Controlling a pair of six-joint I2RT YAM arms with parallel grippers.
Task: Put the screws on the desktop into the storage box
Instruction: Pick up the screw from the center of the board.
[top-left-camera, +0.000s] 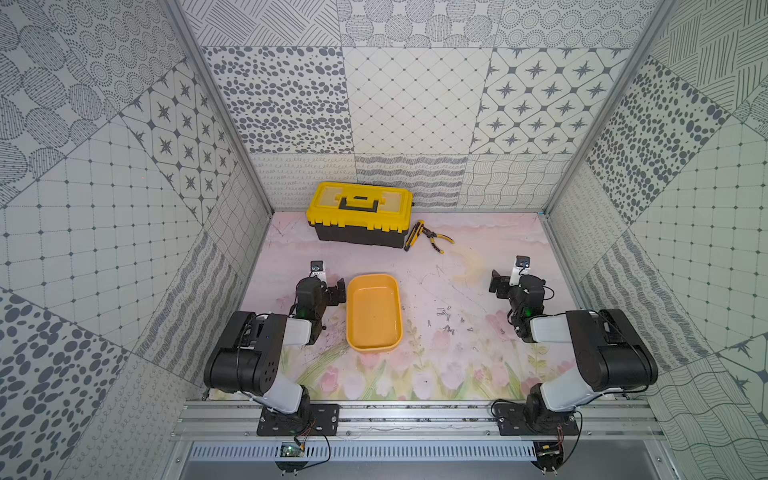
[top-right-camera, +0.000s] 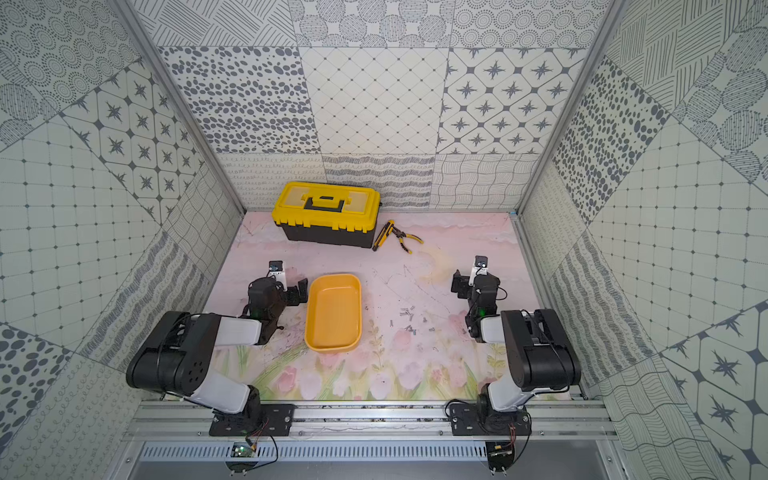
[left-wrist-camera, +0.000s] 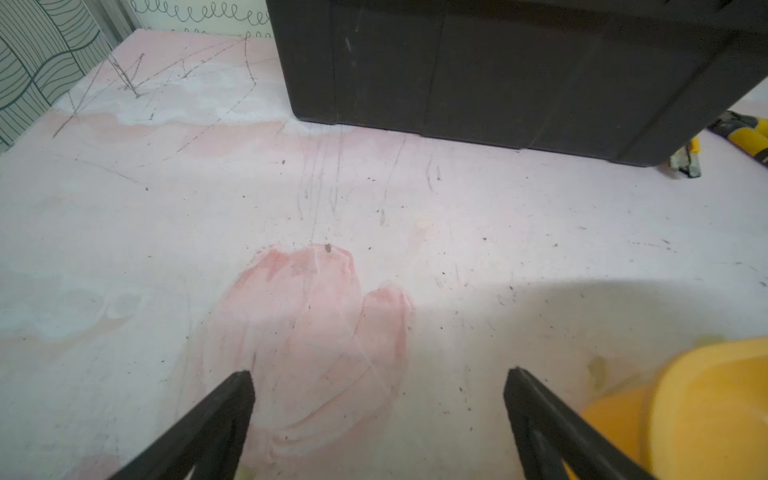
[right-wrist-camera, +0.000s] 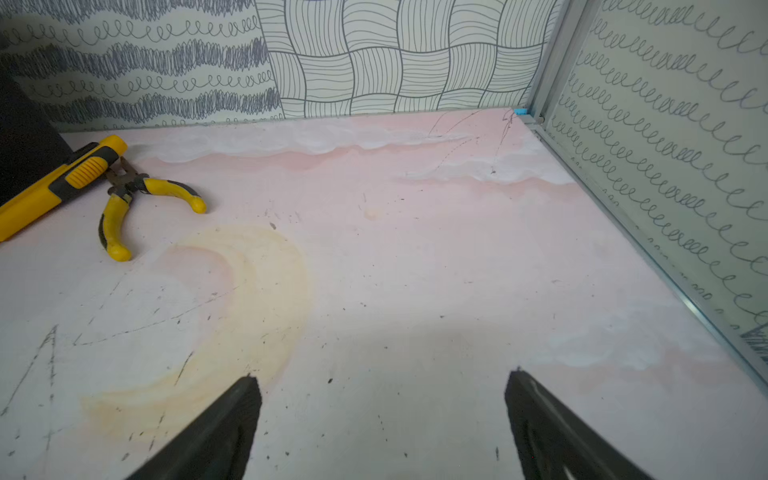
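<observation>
Several screws (top-left-camera: 448, 329) beside storage box (top-left-camera: 374, 312)

The left gripper (left-wrist-camera: 380, 370) stands wide apart over the pink desktop (left-wrist-camera: 124, 232). A black toolbox (left-wrist-camera: 498, 70) sits beyond it. A blurred yellow tray (left-wrist-camera: 706, 407), seemingly empty, fills a frame corner.

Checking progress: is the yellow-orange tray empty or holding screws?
Looks empty: shallow yellow-orange plastic tray shows bare floor in both top views; tiny silver screws lie beside it.

- storage box (top-left-camera: 374, 348), just beside the left gripper (left-wrist-camera: 379, 371): plain yellow-orange.
- screws (top-left-camera: 445, 312): silver-grey.
- surface (top-left-camera: 465, 257): pale pink, with pastel tulips, green leaves and a yellow crescent.
- toolbox (top-left-camera: 359, 205): yellow lid, black base.
- pliers (top-left-camera: 437, 240): yellow-and-black handles.
- walls (top-left-camera: 415, 104): grey patterns on white.
</observation>
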